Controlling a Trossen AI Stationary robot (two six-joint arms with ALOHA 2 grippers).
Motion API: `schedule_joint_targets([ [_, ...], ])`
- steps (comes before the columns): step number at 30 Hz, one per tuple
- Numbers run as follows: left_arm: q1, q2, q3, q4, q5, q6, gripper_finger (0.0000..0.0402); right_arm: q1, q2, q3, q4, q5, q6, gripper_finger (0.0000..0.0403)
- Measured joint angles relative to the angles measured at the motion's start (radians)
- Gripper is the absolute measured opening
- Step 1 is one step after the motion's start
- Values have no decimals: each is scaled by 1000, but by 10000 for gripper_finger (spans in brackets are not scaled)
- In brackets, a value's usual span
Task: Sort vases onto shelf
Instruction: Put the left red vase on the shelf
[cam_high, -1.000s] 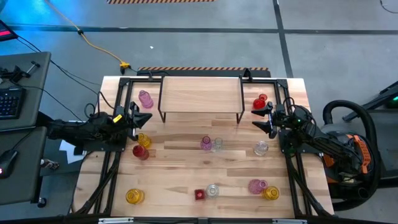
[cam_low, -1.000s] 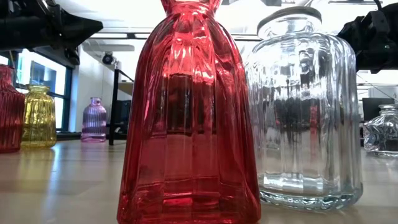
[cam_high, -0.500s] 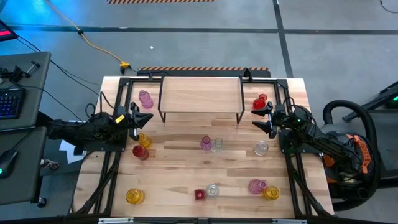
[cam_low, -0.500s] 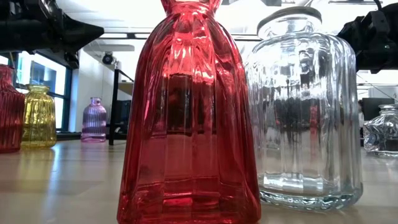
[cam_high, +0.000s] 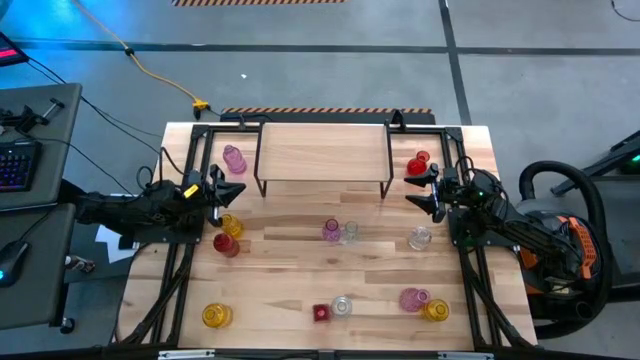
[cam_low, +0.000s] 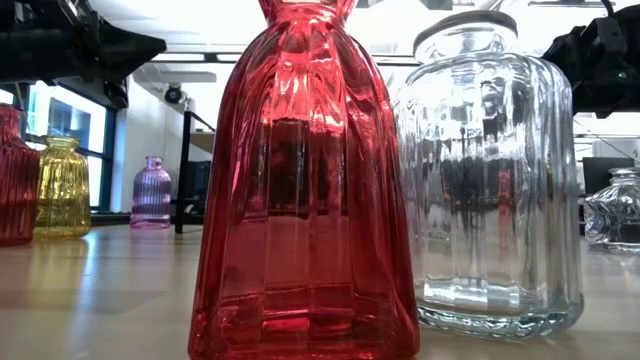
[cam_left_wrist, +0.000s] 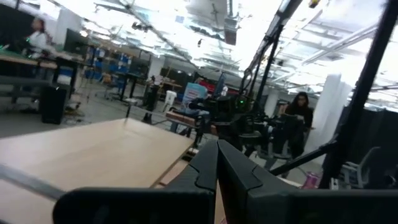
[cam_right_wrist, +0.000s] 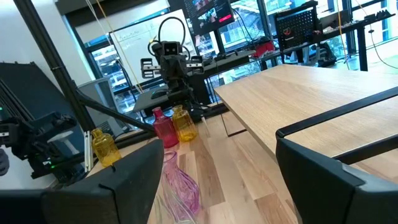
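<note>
Small glass vases stand on their bases across the table: pink and red beside the shelf, yellow and red at the left, a pink-and-clear pair in the middle, and several along the near edge. My left gripper hovers shut between the pink vase and the yellow one, its fingers closed together in the left wrist view. My right gripper hovers open just near of the red vase, jaws wide apart in the right wrist view.
The low view is filled by a red vase and a clear ribbed jar at the near edge. A clear vase stands near my right arm. Black frame rails run along both table sides. Bare wood lies in front of the shelf.
</note>
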Motion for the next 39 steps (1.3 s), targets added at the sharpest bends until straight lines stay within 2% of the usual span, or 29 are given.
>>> schedule_joint_targets([
  [4,0,1,29,-10,26,-25,1,0,0,0,0,0,0,302],
  [7,0,18,80,-37,37,23,1,0,0,0,0,0,0,302],
  [13,0,112,211,-155,40,70,1,0,0,0,0,0,0,302],
  [20,0,307,384,-166,34,106,1,0,0,0,0,0,0,302],
  [30,5,596,649,-301,34,130,1,0,0,0,0,0,0,302],
  [39,35,789,797,-346,62,274,1,0,0,0,0,0,0,302],
])
